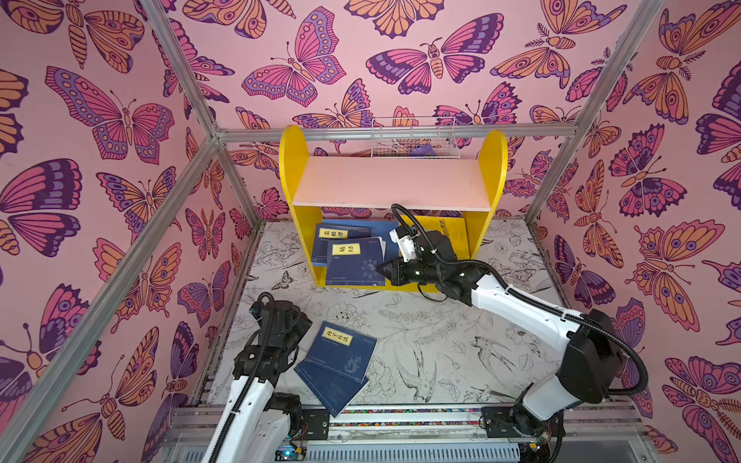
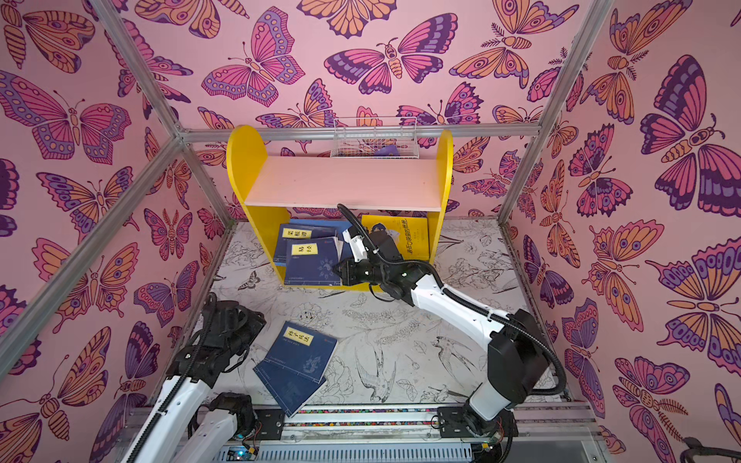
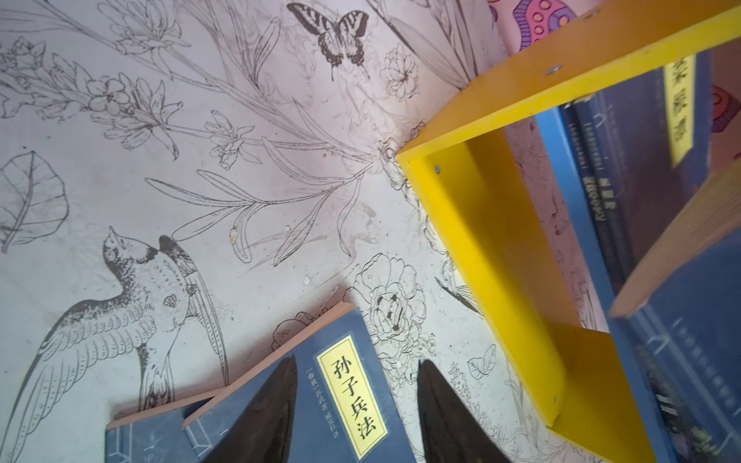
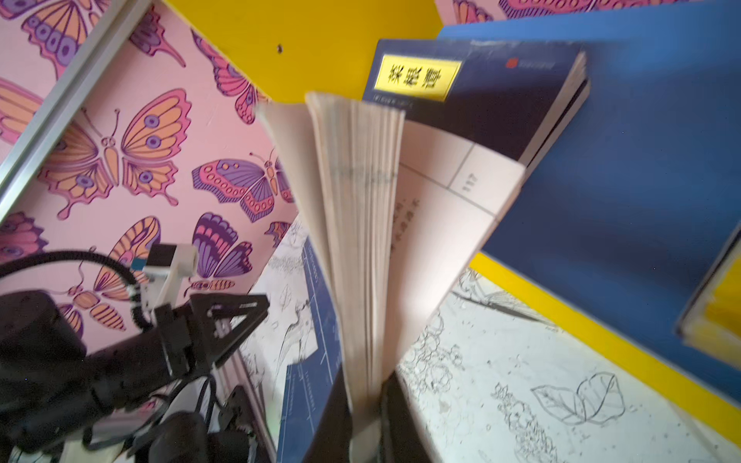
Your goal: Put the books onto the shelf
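At shelf (image 1: 298, 168) front, right hand (image 1: 381, 272), arm outstretched, clamps navy book (image 1: 355, 260); left hand (image 3: 357, 364) spread above lying book (image 1: 345, 352).

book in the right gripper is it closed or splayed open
Splayed open: in the right wrist view the book fans its pages apart, with the right gripper shut on one edge.

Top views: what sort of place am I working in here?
Probably a staged robot test cell, not a home: aluminium frame bars edge butterfly-print wall panels, and the robot arms mount on a metal rail beside the printed tabletop.
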### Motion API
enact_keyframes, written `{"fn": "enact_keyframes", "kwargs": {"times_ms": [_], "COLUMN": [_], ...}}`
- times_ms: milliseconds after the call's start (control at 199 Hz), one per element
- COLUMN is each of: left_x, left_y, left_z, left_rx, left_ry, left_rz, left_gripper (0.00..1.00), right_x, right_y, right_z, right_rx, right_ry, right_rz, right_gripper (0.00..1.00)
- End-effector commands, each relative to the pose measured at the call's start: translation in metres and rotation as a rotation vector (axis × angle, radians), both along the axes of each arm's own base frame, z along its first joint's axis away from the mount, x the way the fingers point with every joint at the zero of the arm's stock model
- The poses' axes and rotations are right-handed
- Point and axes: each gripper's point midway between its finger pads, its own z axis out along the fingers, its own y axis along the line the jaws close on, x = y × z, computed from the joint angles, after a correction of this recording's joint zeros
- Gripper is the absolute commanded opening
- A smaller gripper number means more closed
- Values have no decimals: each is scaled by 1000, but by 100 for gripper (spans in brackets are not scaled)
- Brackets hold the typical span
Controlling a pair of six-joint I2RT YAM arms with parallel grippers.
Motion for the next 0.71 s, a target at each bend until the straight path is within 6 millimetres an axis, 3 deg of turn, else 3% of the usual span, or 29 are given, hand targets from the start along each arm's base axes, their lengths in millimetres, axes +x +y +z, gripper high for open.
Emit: {"fn": "enact_keyframes", "kwargs": {"times_ms": [0, 146, 332, 650, 700], "left_x": [-11, -14, -16, -18, -18], "left_y": [1, -1, -3, -4, -5], "left_z": [-18, -21, -25, -31, -31], "left_rx": [-7, -13, -23, -32, -36], "left_ry": [61, 60, 68, 77, 79], "left_rz": [5, -8, -12, -15, -15], "left_gripper": [51, 52, 52, 52, 52], "right_x": [33, 56, 79, 94, 95], "right_y": [9, 20, 38, 50, 51], "right_z": [31, 33, 21, 7, 5], "right_rx": [61, 63, 79, 42, 32], "right_ry": [-101, -109, -66, -49, -44], "right_rz": [-65, -90, -96, -87, -84], "right_gripper": [0, 0, 0, 0, 8]}}
